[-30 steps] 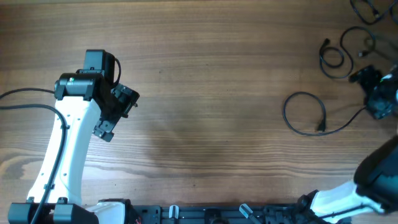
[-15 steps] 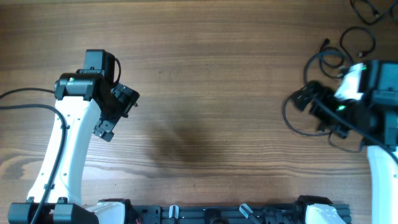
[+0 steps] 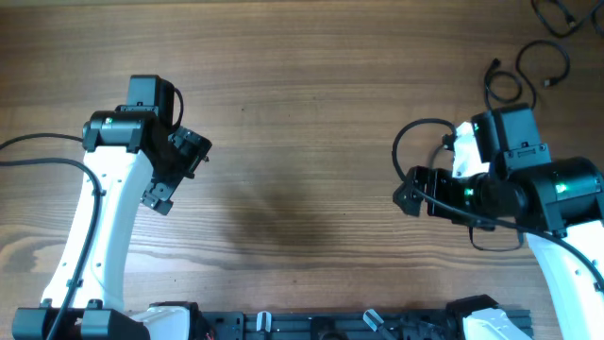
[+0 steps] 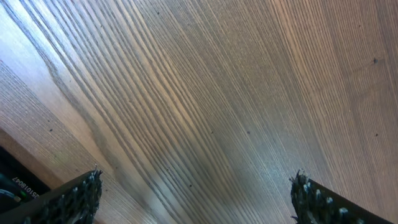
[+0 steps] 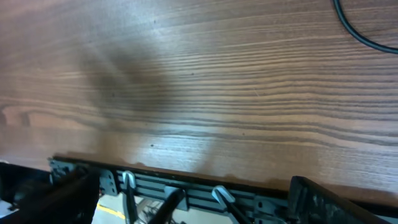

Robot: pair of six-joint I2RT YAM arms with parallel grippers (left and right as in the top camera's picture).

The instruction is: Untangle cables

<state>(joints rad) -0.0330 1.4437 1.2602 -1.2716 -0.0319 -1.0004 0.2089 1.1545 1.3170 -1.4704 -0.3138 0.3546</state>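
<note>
The untangling looks finished, since the cables lie apart and neither tool has a cord in it. The thin black cables with small plug ends (image 3: 503,87) all lie on the right side of the brown wood-grain bench (image 3: 311,113). Two small loose coils sit close together near the far right edge, and another piece of coil (image 3: 557,14) is cut off by the far right corner. One larger open loop (image 3: 408,132) lies nearer the middle. Whether the two small coils are linked to each other is too small to tell, but no sorting seems to remain. Judged from how they lie, the group by the corner is already spread apart.

The right tool (image 3: 408,194) is released, its jaws wide and empty. It hangs over bare wood just beside the larger open loop, whose arc curves round on the far side of it and runs under the white-and-black right arm (image 3: 566,255). In the right wrist view only a short curve of black cord (image 5: 357,31) shows at the upper right corner, well away from the gap between the fingers (image 5: 329,199).

The left tool (image 3: 179,175) is likewise spread open over bare bench on the left, well apart from every cable — its wrist view shows nothing but wood grain between the fingertips (image 4: 71,199).
</note>
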